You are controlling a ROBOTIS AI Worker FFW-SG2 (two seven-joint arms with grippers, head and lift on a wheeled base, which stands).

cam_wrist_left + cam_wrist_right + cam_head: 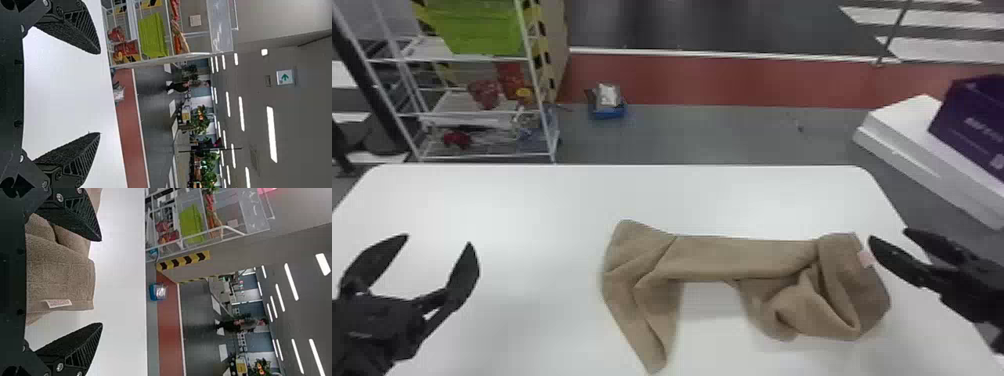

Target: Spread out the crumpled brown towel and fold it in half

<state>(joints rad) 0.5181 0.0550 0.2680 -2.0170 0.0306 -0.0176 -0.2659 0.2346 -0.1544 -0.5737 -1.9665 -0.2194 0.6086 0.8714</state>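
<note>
Black left pincer (438, 240) and right pincer (888, 235) both spread; right should pinch one layer of crumpled brown cloth towel (732, 256) at its 2 o'clock corner, lifting gently.

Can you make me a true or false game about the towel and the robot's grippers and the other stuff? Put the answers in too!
1. The brown towel is spread out flat. False: it lies crumpled, with parts folded over each other.
2. The left gripper is open. True.
3. The right gripper is squeezing the towel. False: its fingers are apart and hold nothing.
4. The towel has a small pale pink tag. True.
5. The table is black. False: it is white.
6. A green bin sits on the rack. True.
</note>
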